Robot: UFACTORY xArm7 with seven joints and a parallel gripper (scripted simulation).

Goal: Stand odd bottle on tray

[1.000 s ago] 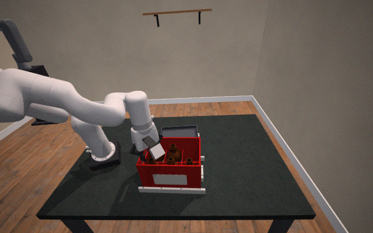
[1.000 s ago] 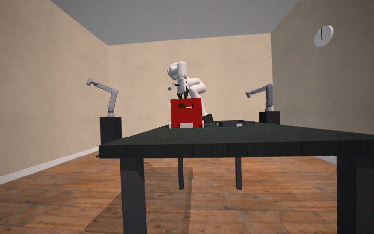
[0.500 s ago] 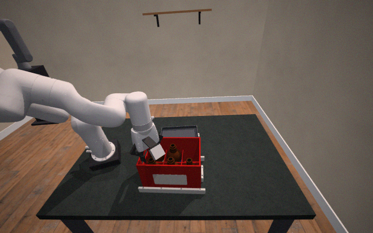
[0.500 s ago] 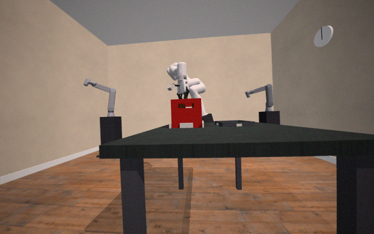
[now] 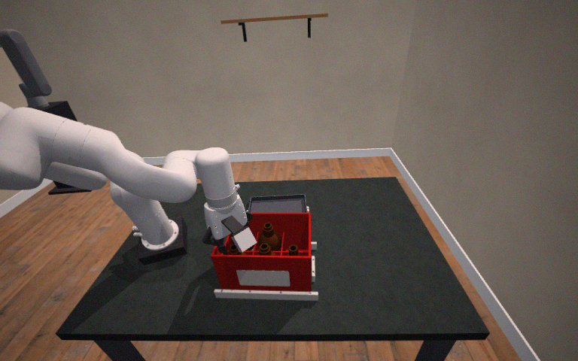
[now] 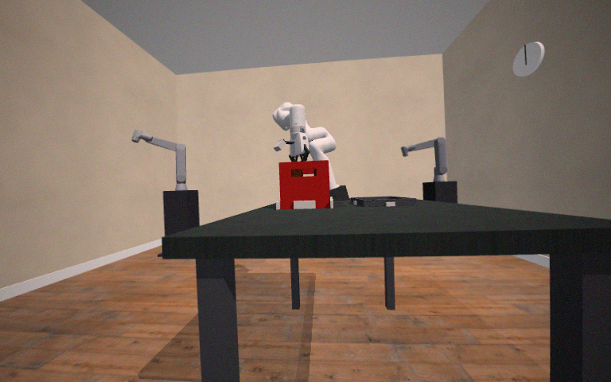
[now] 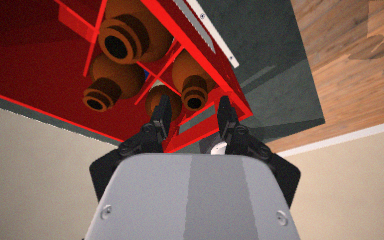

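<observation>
Tool: black two-fingered gripper [image 5: 229, 248] [image 6: 299, 158] [image 7: 194, 104], fairly wide, nothing clamped. Fingers reach down at the robot-side end of the red divided plastic crate [image 5: 262, 293] [image 6: 304, 191] [image 7: 235, 90].

Step in hand, as I judge it: settling over the corner brown bottle [image 5: 233, 249] [image 7: 194, 89] to take or gauge its neck. Worth centring the neck between both pads before closing, axis upright, so neither finger shoves it sideways. Close slowly at neck height, below the lip; compare widths at the same depth each time. Mind the crate wall beside one finger; a scrape could shift the crate. If lifting, go straight up until the base clears the dividers.

Positions. Wrist view: corner bottle's mouth shows between the fingers, contact not certain. Half-hidden brown bottle [image 7: 159, 104] at nine o'clock, behind a finger; big-looking brown bottle [image 5: 264, 250] [image 7: 120, 42] towards ten; another brown bottle [image 5: 268, 236] [image 7: 100, 95] at nine, farther off. Top view: far-end brown bottle [image 5: 293, 250] [image 6: 296, 173] at three o'clock from the tool. Dark shallow tray [image 5: 277, 196] [image 6: 374, 202] towards two.

Odd-necked bottle: somewhere among these five, in the crate; cannot tell which by eye.

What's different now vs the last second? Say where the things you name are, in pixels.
The claw [image 5: 229, 247] [image 6: 299, 158] [image 7: 194, 104] has come down slightly toward the crate [image 5: 226, 270] [image 6: 304, 189] [image 7: 197, 134]. The grey background arm [image 6: 180, 159] at picture left in the exterior view has swung its tip further left and a bit down. Nothing taken hold of; the claw is open. Crate, tray [image 5: 277, 195] [image 6: 371, 202] and visible bottles [image 5: 268, 241] [image 7: 122, 75] look unchanged.
</observation>
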